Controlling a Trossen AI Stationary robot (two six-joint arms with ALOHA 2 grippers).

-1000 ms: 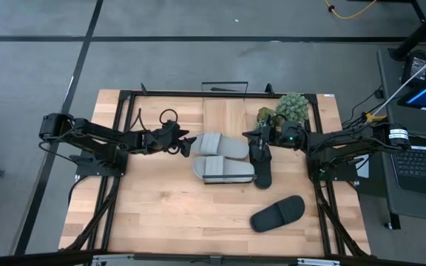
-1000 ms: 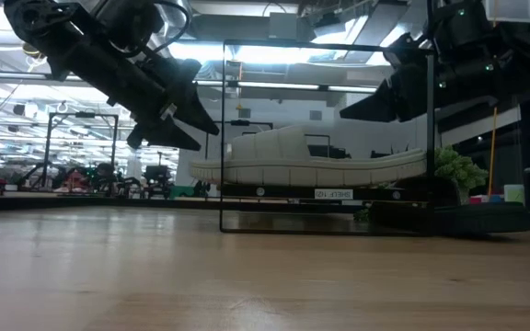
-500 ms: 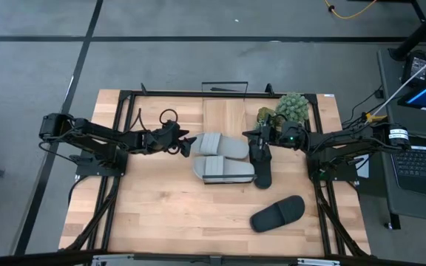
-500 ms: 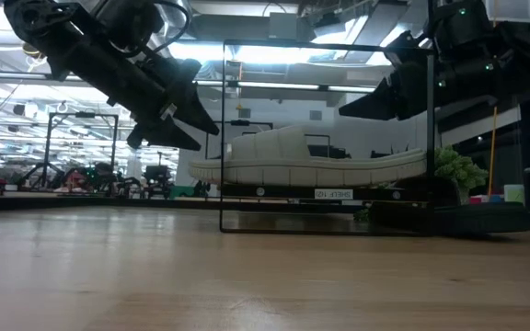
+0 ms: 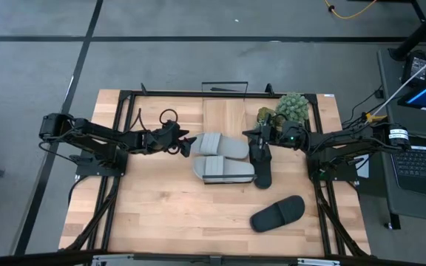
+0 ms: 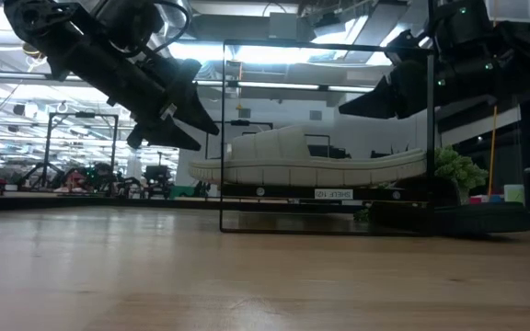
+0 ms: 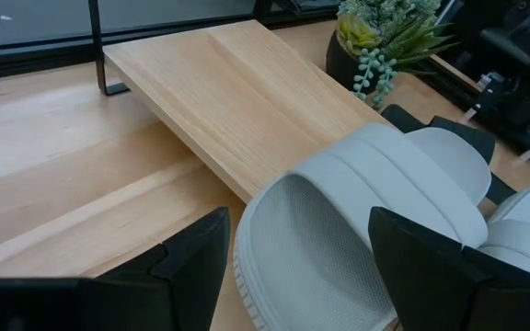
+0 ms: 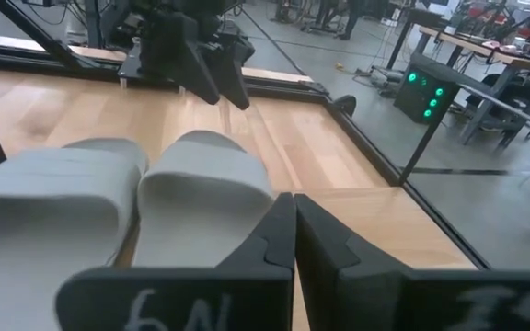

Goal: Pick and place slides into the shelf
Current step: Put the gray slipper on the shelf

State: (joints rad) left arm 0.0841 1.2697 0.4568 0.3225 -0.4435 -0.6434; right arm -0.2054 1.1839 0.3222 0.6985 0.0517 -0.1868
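High view, near edge first: one black slide (image 5: 278, 213) lies alone on the table (image 5: 161, 214), toward the right front, well apart from the rest. Mid-table, two grey slides (image 5: 222, 157) sit side by side, touching, at the shelf's (image 5: 224, 114) near edge; can't tell if they're under the plank or just in front of it. Second black slide (image 5: 262, 164) lies just right of the grey pair, lengthwise toward the front. Left gripper (image 5: 186, 143) hovers by the left end of the far grey slide, jaws spread wide, nothing between them; left wrist view shows that slide's open end right between its fingers (image 7: 191, 262), no contact. Right gripper (image 5: 257, 145) sits over the far end of the second black slide, jaws clenched together; it doesn't touch the slide. Right wrist view: white marks on its fingers (image 8: 274, 244), roughly "6N", partly cut off. Plant (image 5: 287, 109) stands at the shelf's right end. Low view: small white label (image 6: 333, 194) under the grey slides, unreadable.
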